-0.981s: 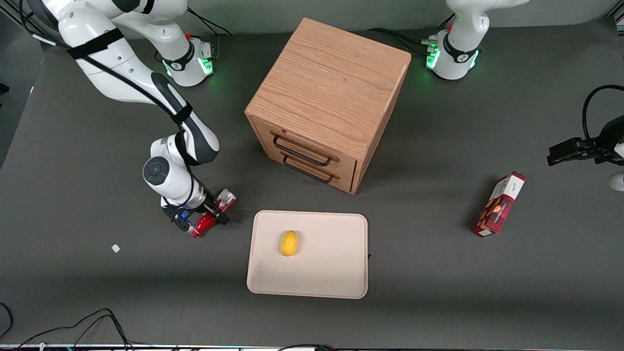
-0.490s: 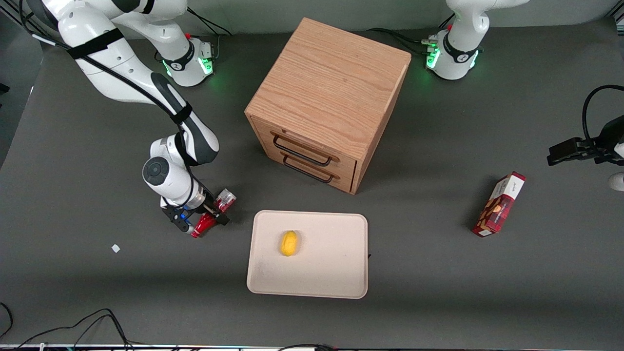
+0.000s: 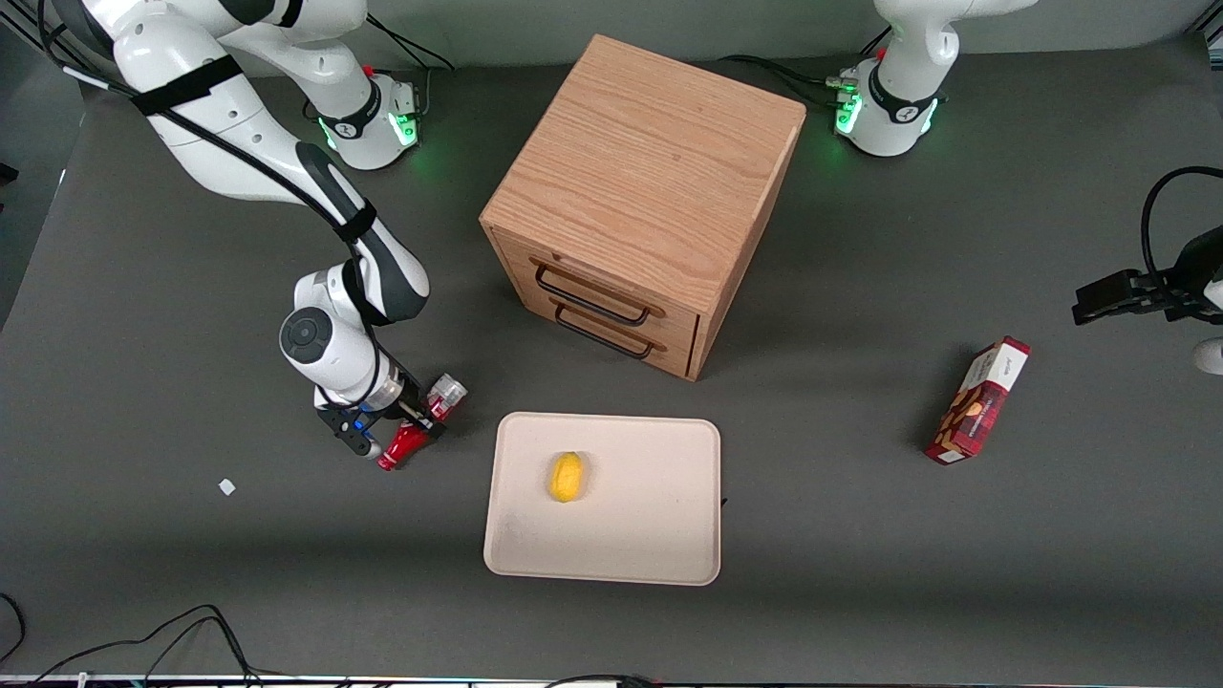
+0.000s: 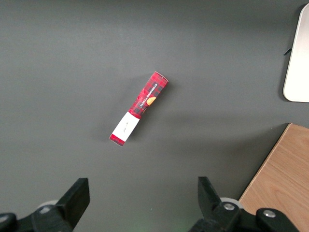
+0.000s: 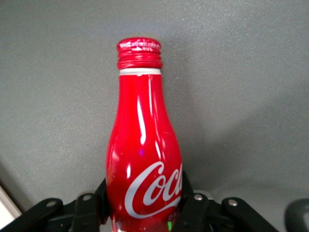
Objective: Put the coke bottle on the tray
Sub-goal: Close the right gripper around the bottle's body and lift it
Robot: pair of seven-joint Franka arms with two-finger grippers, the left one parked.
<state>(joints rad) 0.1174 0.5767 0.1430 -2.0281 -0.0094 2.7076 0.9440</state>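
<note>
The coke bottle (image 3: 413, 432), slim and red with white script, is held in my right gripper (image 3: 409, 420), tilted, beside the tray toward the working arm's end of the table. In the right wrist view the bottle (image 5: 144, 159) fills the frame, and the black fingers (image 5: 193, 195) press on both sides of its body. The gripper is shut on the bottle. The beige tray (image 3: 650, 535) lies flat nearer the front camera than the wooden cabinet, with a yellow lemon-like fruit (image 3: 567, 476) on it.
A wooden two-drawer cabinet (image 3: 645, 201) stands in the middle of the table. A red snack box (image 3: 978, 399) lies toward the parked arm's end, also in the left wrist view (image 4: 139, 108). A small white scrap (image 3: 226, 486) lies on the mat.
The bottle in my gripper has shifted slightly; its silvery end sits a little lower and the bottle looks a bit more upright. The arm has hardly moved.
</note>
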